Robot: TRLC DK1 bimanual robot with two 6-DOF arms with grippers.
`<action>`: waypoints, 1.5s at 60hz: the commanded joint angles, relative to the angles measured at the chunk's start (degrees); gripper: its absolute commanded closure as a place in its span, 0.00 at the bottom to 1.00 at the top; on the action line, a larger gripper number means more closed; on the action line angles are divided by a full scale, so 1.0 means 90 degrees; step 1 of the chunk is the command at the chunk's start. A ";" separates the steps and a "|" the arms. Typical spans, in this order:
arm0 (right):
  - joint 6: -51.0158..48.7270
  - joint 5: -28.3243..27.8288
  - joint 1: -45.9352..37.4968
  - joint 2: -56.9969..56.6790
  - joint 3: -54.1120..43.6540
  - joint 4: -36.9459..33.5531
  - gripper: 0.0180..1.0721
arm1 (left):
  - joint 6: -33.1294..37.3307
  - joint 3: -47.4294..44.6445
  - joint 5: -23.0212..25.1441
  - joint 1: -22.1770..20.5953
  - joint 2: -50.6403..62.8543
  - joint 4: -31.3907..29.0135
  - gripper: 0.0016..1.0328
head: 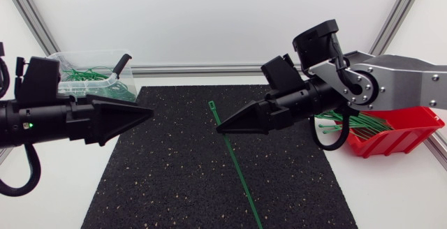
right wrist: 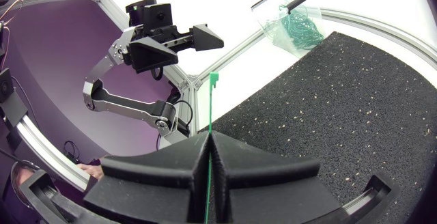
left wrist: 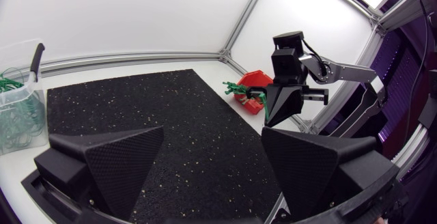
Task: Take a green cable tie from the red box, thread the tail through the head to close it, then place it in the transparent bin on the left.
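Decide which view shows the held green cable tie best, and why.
The head view: the cable tie shows nearly full length, clamped in the right gripper. The right wrist view shows only its head end rising from the shut fingers. In the left wrist view I cannot make it out.

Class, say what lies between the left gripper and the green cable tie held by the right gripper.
Only bare black mat separates the left gripper from the green cable tie, as the head view shows.
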 commanded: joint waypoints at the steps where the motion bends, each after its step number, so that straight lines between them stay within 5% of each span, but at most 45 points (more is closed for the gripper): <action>1: 0.0271 -0.0101 -0.0059 -0.0138 -0.0170 0.0205 0.95 | -0.0143 0.0321 0.0100 -0.0268 0.0355 0.0208 0.03; 24: 0.1198 -0.0306 -0.0040 -0.0470 -0.0599 0.1572 0.95 | -0.0143 0.0819 0.0716 -0.1147 0.1312 0.0921 0.03; 38: 0.2234 -0.0325 -0.0079 -0.0558 -0.1107 0.3203 0.95 | -0.0084 0.1015 0.0755 -0.1674 0.1732 0.1653 0.04; 69: 0.2917 -0.0267 -0.0206 -0.0627 -0.1263 0.3994 0.95 | -0.0446 0.1561 0.1106 -0.2133 0.2455 0.1907 0.07; 90: 0.3191 -0.0247 -0.0235 -0.0656 -0.1351 0.4345 0.95 | -0.0504 0.1493 0.1106 -0.2152 0.2464 0.2005 0.27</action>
